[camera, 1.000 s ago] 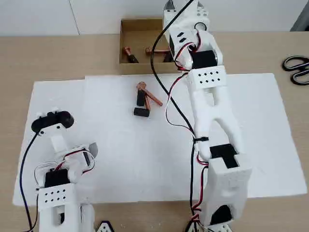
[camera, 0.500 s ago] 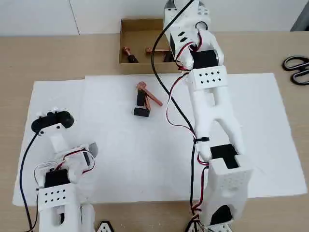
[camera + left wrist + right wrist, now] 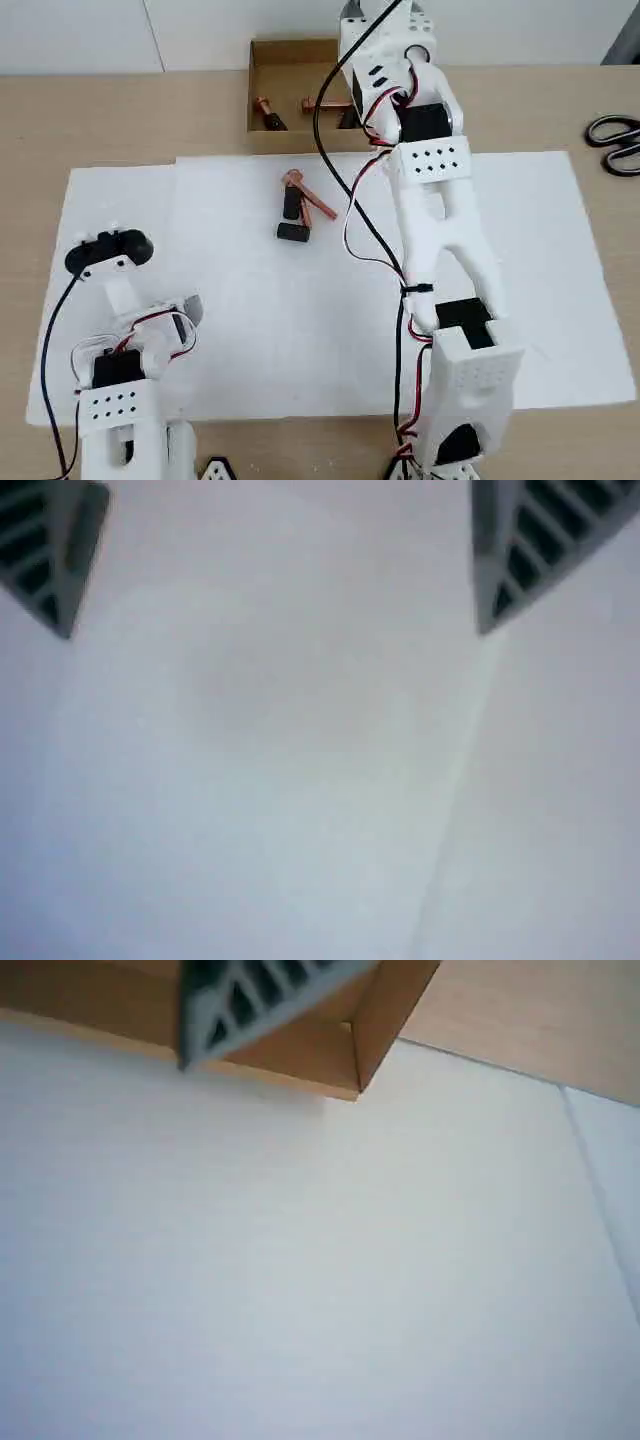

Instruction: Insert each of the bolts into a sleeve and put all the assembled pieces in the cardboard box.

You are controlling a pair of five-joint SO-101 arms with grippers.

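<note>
Bolts not yet boxed lie in a small heap with the sleeves on the white sheet, just in front of the cardboard box, probably left close together so either arm can reach them. I count two black sleeves there and at least two copper bolts, though the overlap makes the bolt count uncertain, and one bolt may already sit in a sleeve. Inside the box lie two assembled pieces, one toward its left end and one near its middle, partly hidden under the arm. The right gripper hangs over the box's right end, which suits a drop-off there; whether it is open or closed I cannot tell, and nothing can be seen in it. The left gripper sits far from the box, near the sheet's opposite corner, spread wide and empty above bare sheet, which looks like a waiting pose. One pair of scissors lies on the table, well to the right of the box. By my reckoning, roughly half the work remains.
</note>
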